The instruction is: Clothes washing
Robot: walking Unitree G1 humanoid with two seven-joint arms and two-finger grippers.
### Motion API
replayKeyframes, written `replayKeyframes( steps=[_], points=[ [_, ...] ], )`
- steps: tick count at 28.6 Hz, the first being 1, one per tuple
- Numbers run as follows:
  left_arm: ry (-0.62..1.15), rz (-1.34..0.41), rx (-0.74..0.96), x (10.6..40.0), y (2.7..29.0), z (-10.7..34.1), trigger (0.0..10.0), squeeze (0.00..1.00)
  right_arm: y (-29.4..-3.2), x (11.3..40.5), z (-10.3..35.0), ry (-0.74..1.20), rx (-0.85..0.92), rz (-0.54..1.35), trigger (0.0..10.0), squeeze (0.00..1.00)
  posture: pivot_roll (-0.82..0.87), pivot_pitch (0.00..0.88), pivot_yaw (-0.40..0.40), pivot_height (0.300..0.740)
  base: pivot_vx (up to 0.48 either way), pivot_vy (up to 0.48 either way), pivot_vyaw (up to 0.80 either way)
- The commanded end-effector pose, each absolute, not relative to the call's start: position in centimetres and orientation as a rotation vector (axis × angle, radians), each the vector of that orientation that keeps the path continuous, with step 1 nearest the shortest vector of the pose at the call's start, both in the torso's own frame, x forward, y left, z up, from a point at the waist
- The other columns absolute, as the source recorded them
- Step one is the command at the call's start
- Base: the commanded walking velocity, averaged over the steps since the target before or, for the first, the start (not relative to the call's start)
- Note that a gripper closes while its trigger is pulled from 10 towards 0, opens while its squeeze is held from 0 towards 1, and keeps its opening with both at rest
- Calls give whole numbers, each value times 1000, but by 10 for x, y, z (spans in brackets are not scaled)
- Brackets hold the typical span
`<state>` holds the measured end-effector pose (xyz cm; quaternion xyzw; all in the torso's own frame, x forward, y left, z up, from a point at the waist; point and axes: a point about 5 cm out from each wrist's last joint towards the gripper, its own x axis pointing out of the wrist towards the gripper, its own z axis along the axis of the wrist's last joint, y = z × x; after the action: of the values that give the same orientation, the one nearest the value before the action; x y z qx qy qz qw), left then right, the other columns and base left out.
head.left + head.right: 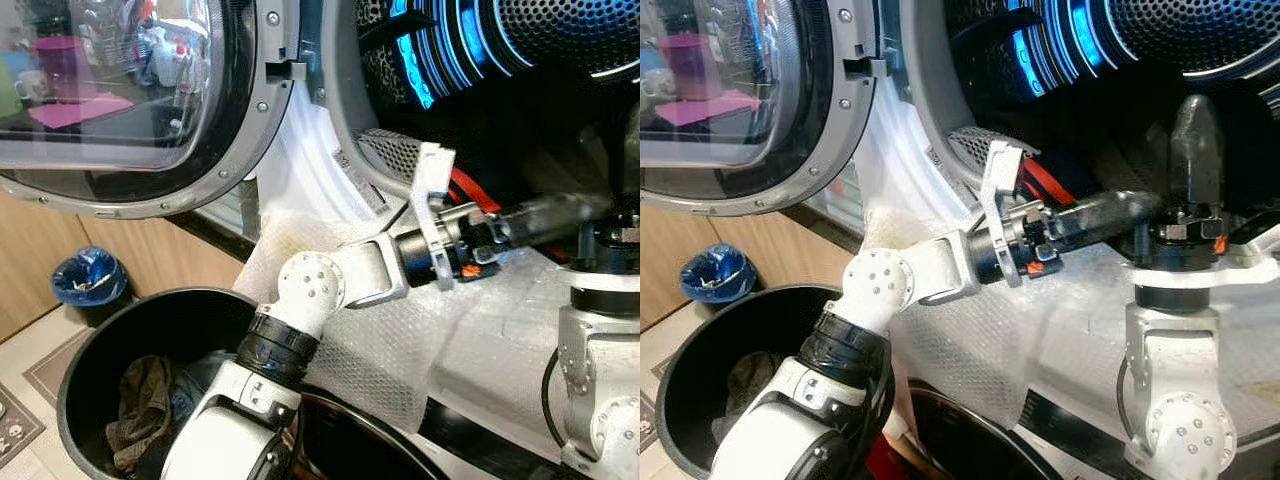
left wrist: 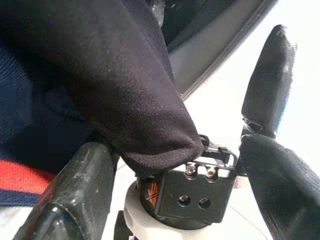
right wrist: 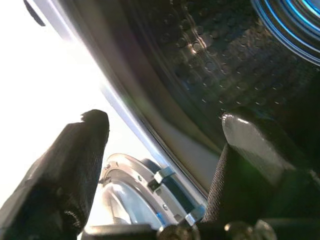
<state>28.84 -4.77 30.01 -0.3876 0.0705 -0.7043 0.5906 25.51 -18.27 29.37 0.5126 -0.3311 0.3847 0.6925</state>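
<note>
The washing machine's drum [image 1: 1200,40] stands open and glows blue inside. My left gripper [image 1: 1140,208] reaches into its mouth, fingers spread, with a dark navy garment [image 2: 125,90] draped down between them against one finger [image 2: 75,195]. A red stripe of clothing [image 1: 1045,180] shows just behind that wrist. My right gripper [image 1: 1197,105] points straight up at the drum's lower rim, close beside the left fingertips. In the right wrist view its fingers [image 3: 65,165] stand apart with nothing between them, in front of the perforated drum wall [image 3: 210,65].
The round glass door [image 1: 120,100] hangs open to the left. A white bubbled sheet [image 1: 400,340] covers the sill under both arms. A black basket [image 1: 90,370] below my left arm holds an olive cloth [image 1: 140,400]. A small blue-lined bin [image 1: 88,280] stands by the wooden cabinet.
</note>
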Motion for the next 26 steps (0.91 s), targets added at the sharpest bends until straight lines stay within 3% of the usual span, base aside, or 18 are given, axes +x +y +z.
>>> replayKeyframes(
  steps=[1,10,26],
  points=[
    [134,-1712,-962,273,-57,308,0,0,-182,252,294,-750,1136,864,10000,0,-37,52,-26,740,0,0,0],
    [105,-1665,-946,267,-42,303,0,0,-180,253,292,-738,1133,863,10000,0,-28,46,-28,740,0,0,0],
    [7,-1447,-1104,283,-18,310,0,0,-174,253,288,-710,1122,863,10000,0,-27,50,-28,740,0,0,0]
  ],
)
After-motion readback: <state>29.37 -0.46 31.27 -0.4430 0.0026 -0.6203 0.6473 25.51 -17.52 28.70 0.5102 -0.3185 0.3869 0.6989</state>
